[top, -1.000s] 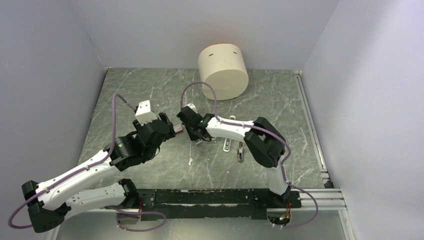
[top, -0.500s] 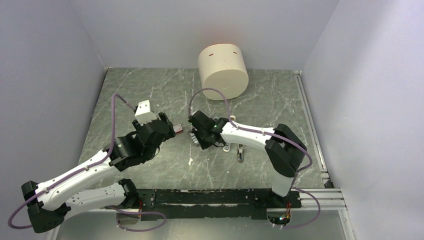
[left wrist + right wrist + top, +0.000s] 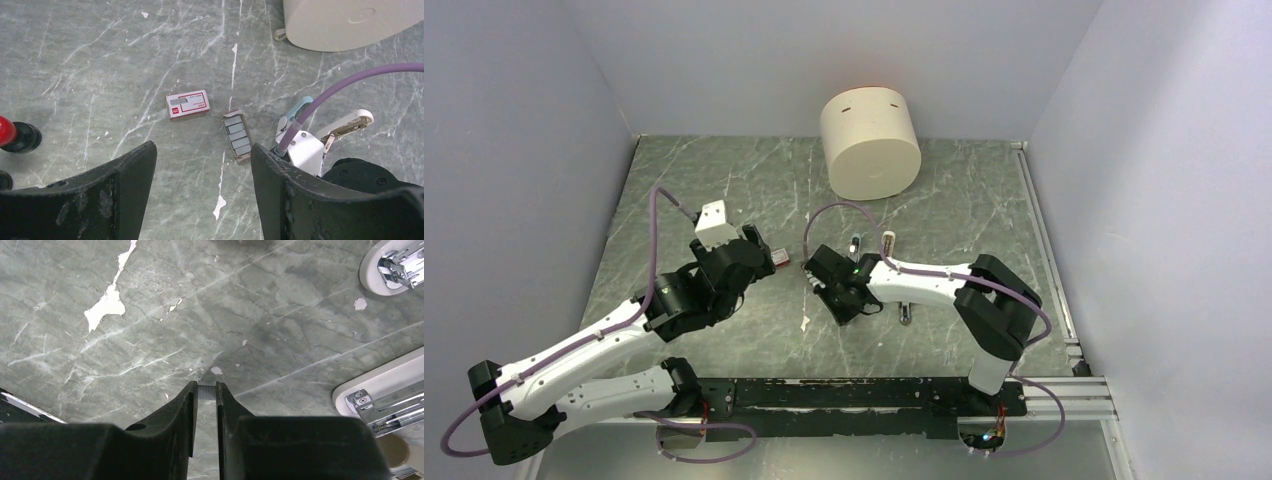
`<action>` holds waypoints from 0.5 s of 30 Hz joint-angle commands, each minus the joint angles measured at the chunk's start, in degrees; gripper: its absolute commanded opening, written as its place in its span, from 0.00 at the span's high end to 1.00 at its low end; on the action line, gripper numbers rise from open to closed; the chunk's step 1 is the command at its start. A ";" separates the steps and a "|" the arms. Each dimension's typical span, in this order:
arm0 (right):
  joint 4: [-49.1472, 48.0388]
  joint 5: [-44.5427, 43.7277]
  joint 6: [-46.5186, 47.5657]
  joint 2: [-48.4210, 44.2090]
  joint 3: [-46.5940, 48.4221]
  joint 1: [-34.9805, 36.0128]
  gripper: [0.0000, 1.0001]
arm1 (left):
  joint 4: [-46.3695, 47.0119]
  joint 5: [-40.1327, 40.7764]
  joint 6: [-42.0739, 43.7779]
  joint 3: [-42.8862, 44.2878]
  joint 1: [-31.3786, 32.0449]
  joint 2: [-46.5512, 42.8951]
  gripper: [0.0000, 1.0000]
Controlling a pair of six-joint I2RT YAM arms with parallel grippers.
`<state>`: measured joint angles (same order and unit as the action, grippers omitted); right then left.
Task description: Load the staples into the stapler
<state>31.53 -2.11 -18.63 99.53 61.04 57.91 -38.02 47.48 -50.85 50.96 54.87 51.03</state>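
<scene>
The right tool is clamped on a small grey ridged strip of staples, pinched at the very tips and low over the bench. Whether the strip touches the surface I cannot tell. The white stapler lies just to the right of it, its metal rail showing.

The left tool hangs with its fingers wide apart and holds nothing. Below it on the bench sits the red-and-white staple box. Near that, to the right but not touching, is the box's tray, with more grey staple blocks in a row. A pale blue piece lies beside the stapler, next to the purple cable. A cream drum stands at the back.
</scene>
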 commanded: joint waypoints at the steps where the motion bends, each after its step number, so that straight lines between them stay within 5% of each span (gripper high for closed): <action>1: 0.10 -0.05 1.24 1.06 -0.10 0.18 0.78 | 0.07 1.11 -0.06 2.03 -0.36 -0.15 0.26; 15: 1.95 -3.72 -3.12 -0.36 2.30 0.20 0.58 | -0.43 1.83 0.53 2.77 -0.34 -0.20 0.26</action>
<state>31.77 -3.20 -18.72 100.75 61.25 57.93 -38.02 47.62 -50.78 52.03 54.87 51.00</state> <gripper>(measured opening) 0.386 0.735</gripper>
